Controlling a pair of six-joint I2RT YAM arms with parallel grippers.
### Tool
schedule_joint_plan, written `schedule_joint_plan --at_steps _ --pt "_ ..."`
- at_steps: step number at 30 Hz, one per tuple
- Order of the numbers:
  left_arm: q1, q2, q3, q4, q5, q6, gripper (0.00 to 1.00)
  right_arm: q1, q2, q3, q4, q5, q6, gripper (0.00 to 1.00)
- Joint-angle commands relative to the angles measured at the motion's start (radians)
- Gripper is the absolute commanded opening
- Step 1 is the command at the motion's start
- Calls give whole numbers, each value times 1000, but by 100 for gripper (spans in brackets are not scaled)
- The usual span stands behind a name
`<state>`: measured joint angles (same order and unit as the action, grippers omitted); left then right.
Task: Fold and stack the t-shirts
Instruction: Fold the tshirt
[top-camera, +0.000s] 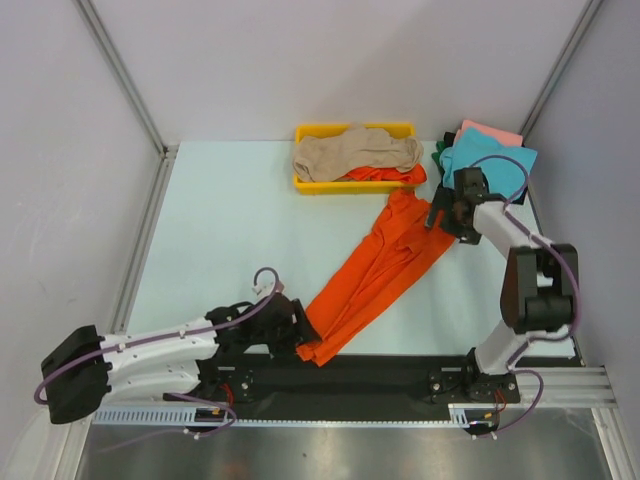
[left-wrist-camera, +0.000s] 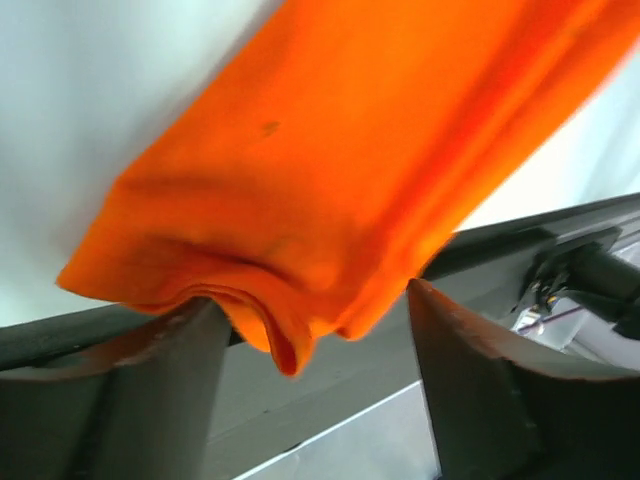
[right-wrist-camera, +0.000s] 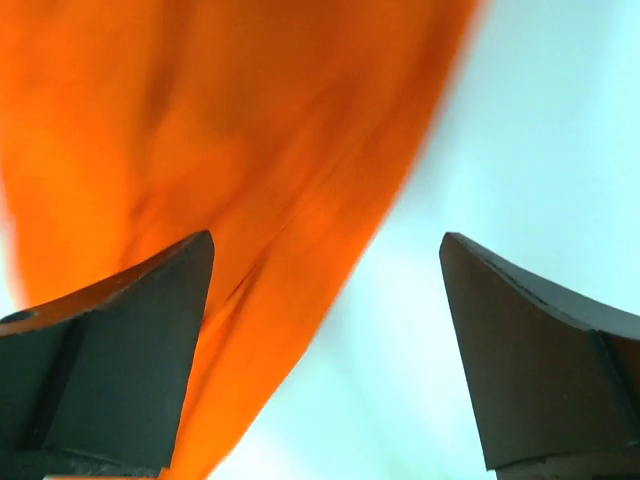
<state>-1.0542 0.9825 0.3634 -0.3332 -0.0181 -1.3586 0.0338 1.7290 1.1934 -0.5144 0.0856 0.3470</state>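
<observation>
A bright orange t-shirt (top-camera: 375, 270) lies bunched into a long diagonal strip on the table, running from near the tray down to the front edge. My left gripper (top-camera: 300, 335) is open at its lower end. In the left wrist view the folded cloth end (left-wrist-camera: 330, 170) hangs between the spread fingers (left-wrist-camera: 170, 380), unclamped. My right gripper (top-camera: 440, 215) is open at the strip's upper right end. In the right wrist view the orange cloth (right-wrist-camera: 230, 150) lies under the left finger (right-wrist-camera: 130, 340), and bare table shows between the jaws. A beige t-shirt (top-camera: 355, 152) lies in the tray.
A yellow tray (top-camera: 310, 185) at the back holds the beige shirt and some orange cloth (top-camera: 385, 175). A pile of teal (top-camera: 495, 160), pink (top-camera: 490, 133) and dark green (top-camera: 441, 157) shirts lies at the back right, just behind my right arm. A black base rail (top-camera: 380, 375) runs along the front edge.
</observation>
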Motion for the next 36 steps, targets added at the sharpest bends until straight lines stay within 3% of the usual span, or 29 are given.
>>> schedule_joint_plan --at_steps 1,3,6,8,10,13,17,27,36 --pt "19 -39 107 -105 -123 68 78 141 -234 -124 14 -47 84 100" --pt "78 -88 134 -147 -155 127 80 211 -402 -277 60 -69 190 100" --pt "207 -157 134 -178 -137 220 81 429 -584 -474 141 -93 364 98" --pt "270 -183 134 -184 -106 294 81 651 -656 -575 180 -15 514 93" --pt "313 -186 141 -213 -115 325 81 865 -658 -617 224 49 601 85" --pt "332 -189 134 -231 -126 358 81 1085 -591 -624 273 165 731 76" --pt "362 -219 103 -222 -100 374 81 1228 -473 -597 315 243 823 72" --pt "416 -266 32 -207 -68 381 80 1304 -217 -583 579 175 843 65" --pt "418 -294 5 -202 -68 385 79 1406 -249 -535 378 261 932 61"
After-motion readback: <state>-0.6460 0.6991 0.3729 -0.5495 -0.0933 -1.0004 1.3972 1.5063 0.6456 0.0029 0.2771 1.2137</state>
